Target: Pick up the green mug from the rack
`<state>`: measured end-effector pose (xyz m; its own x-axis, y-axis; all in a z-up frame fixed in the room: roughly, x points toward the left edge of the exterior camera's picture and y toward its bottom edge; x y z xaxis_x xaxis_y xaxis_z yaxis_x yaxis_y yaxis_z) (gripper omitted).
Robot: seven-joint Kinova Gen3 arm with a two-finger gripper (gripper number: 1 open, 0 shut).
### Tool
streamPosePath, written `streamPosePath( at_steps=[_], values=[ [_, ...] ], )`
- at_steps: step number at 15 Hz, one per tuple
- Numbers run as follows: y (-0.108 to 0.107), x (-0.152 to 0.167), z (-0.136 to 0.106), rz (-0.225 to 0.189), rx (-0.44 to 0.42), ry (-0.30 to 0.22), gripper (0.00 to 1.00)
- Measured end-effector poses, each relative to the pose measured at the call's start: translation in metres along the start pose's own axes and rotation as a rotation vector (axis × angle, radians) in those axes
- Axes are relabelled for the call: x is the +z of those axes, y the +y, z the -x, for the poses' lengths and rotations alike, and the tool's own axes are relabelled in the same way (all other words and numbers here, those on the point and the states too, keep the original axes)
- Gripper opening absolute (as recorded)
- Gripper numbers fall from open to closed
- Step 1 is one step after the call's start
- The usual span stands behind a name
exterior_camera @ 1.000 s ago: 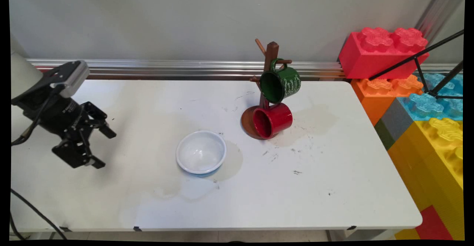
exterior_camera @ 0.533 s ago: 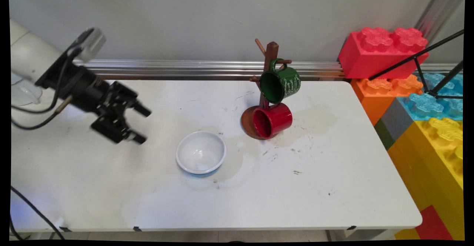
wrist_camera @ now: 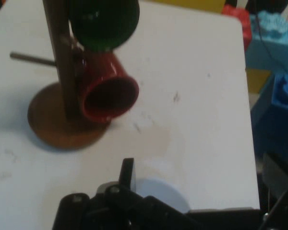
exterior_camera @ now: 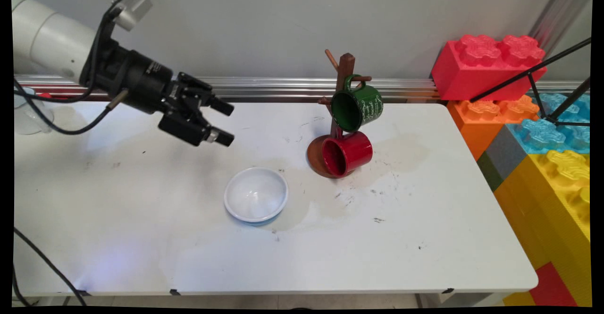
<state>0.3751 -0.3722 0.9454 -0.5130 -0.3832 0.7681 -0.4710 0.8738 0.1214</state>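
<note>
My black gripper (exterior_camera: 227, 123) hangs open and empty above the table's left half, pointing right toward a brown wooden mug tree (exterior_camera: 347, 63). A green mug (exterior_camera: 357, 107) hangs on an upper peg, and a red mug (exterior_camera: 348, 153) sits lower with its mouth toward the camera. A white bowl (exterior_camera: 256, 194) stands on the table below and right of the gripper. In the hand view the red mug (wrist_camera: 108, 88), green mug (wrist_camera: 103, 21) and tree post (wrist_camera: 57, 62) lie ahead at upper left. The bowl's rim (wrist_camera: 158, 191) shows between the fingers (wrist_camera: 127, 172).
Large toy bricks, red (exterior_camera: 486, 66), orange (exterior_camera: 490, 115) and yellow (exterior_camera: 552, 196), are stacked off the table's right end, with black tripod legs (exterior_camera: 533, 75) before them. A clear plastic cup (exterior_camera: 28, 113) stands at the far left. An aluminium rail (exterior_camera: 264, 87) runs along the wall.
The gripper has risen from low at the table's left and swung rightward and toward the wall, turning to point at the mug tree. Its fingers stayed open. Bowl and mugs have not moved.
</note>
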Motion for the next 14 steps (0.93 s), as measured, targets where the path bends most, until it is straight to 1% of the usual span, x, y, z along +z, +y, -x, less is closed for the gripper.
streamPosePath(
  at_steps=[3,7,12,14],
  values=[
    [0.005,0.012,-0.009,-0.012,-0.007,0.042,1.0],
    [0.017,0.03,-0.022,-0.039,-0.04,0.068,1.0],
    [0.044,0.057,-0.049,-0.083,-0.144,0.113,1.0],
    [0.052,0.068,-0.057,-0.105,-0.187,0.118,1.0]
  ],
)
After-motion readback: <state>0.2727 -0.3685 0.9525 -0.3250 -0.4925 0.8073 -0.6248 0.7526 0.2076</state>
